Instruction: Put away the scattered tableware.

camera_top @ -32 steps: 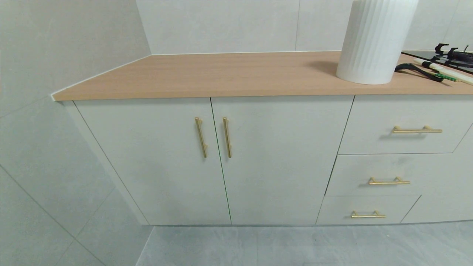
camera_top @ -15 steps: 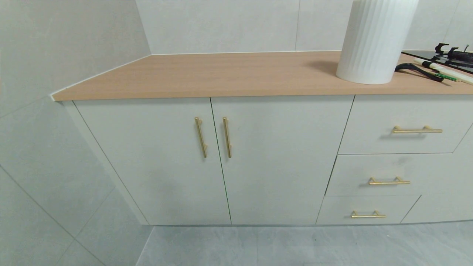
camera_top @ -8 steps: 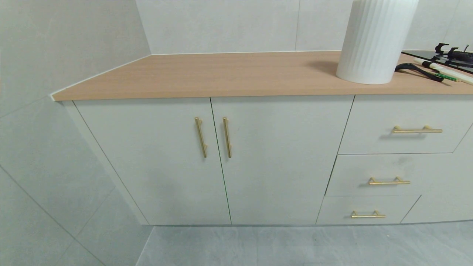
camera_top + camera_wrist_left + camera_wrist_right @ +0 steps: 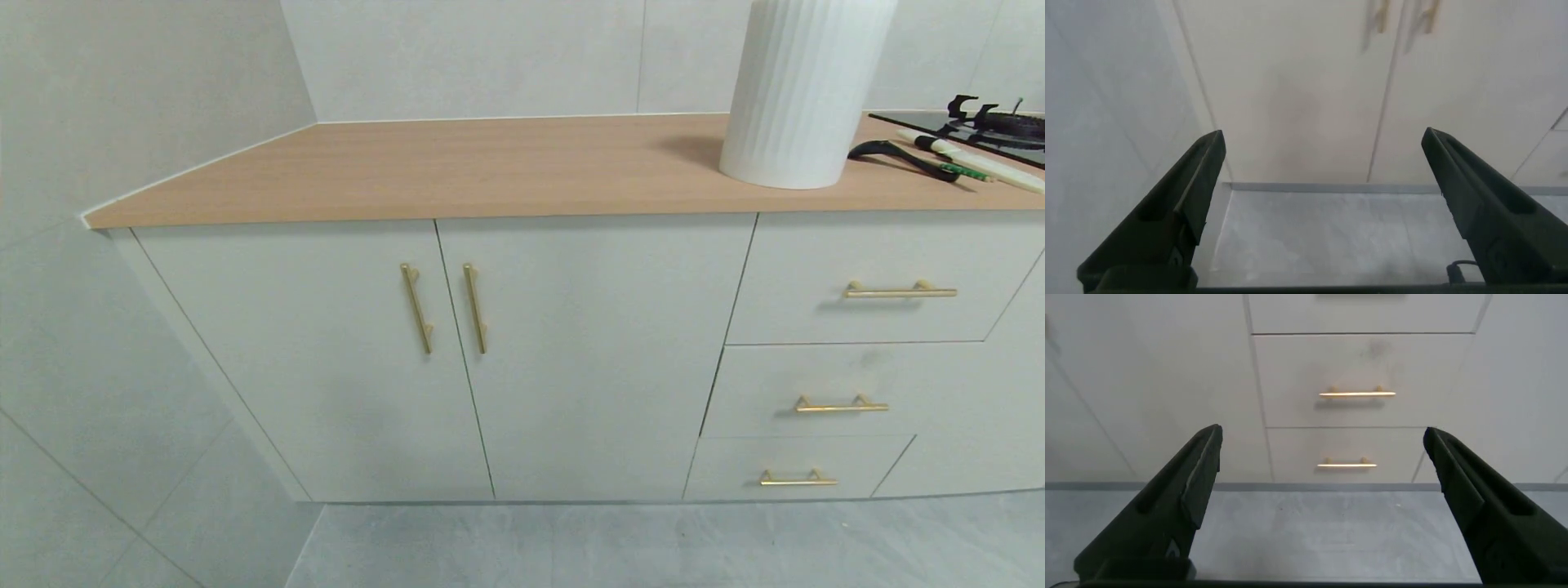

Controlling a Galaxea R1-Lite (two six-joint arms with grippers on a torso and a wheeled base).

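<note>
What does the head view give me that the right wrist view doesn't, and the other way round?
The head view adds the wooden countertop, the white ribbed container standing on it, and the utensils lying beside that container near the stove. The right wrist view adds the right gripper, open and low in front of the drawers, above the floor. Both share the middle drawer and the bottom drawer, shut, each with a gold bar handle, and the grey floor below them.
</note>
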